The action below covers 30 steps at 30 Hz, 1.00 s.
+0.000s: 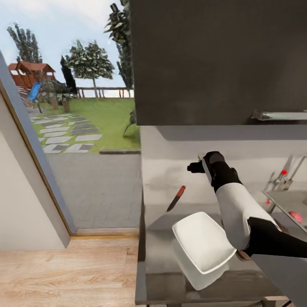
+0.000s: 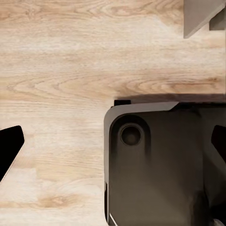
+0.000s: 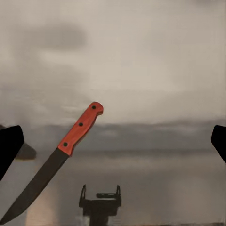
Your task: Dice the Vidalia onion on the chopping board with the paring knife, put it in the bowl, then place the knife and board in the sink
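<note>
The paring knife [image 1: 176,198], red-orange handle up and dark blade down, leans at the back of the countertop [image 1: 157,260] against the wall. In the right wrist view the paring knife [image 3: 77,129] lies ahead of my right gripper [image 3: 115,141], which is open and apart from it. My right gripper [image 1: 195,167] hovers just right of the knife and above it. The white bowl [image 1: 204,243] sits in front of the knife. A pinkish onion [image 1: 295,216] lies in the sink [image 1: 283,200] at the far right. A brown sliver of the chopping board [image 1: 244,255] peeks from under my right arm. My left gripper [image 2: 113,143] is open, hanging over the floor.
A dark wall cabinet [image 1: 217,59] hangs over the counter. The faucet with its red knob [image 1: 283,172] stands behind the sink. Left of the counter's end are wooden floor [image 1: 64,273] and a glass opening onto a garden. My own dark base [image 2: 155,165] shows below the left gripper.
</note>
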Tool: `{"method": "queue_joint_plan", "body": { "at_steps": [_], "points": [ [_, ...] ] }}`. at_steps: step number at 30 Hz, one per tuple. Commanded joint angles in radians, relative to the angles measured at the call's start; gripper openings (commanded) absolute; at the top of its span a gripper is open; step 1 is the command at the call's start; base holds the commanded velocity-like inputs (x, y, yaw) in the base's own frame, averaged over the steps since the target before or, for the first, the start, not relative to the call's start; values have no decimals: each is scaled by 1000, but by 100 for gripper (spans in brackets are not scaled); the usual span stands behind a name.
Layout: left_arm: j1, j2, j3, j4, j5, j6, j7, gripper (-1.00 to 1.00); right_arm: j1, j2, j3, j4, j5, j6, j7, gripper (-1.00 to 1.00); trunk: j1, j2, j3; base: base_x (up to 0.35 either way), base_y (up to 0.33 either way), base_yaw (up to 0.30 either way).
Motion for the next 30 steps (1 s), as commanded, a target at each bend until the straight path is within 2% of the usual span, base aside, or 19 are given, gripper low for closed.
{"method": "queue_joint_plan", "body": {
  "at_steps": [1, 10, 18, 30],
  "points": [
    [0, 0, 0, -1, 0, -1, 0, 100, -1, 2, -7, -1, 11, 2, 10, 100, 1, -2, -2, 151, 77, 0],
    [0, 0, -1, -2, 0, -3, 0, 100, 0, 12, -6, 2, 10, 1, 15, 100, 1, -2, -2, 28, 14, 0],
    [0, 0, -1, -2, 0, -3, 0, 100, 0, 18, -6, 56, 12, 0, 11, 100, 1, -2, -2, 1, 1, 20],
    [0, 0, -1, -2, 0, -3, 0, 100, 0, 18, -6, 71, 12, -24, 10, 100, 1, -2, -2, 0, -71, 209]
  ]
}}
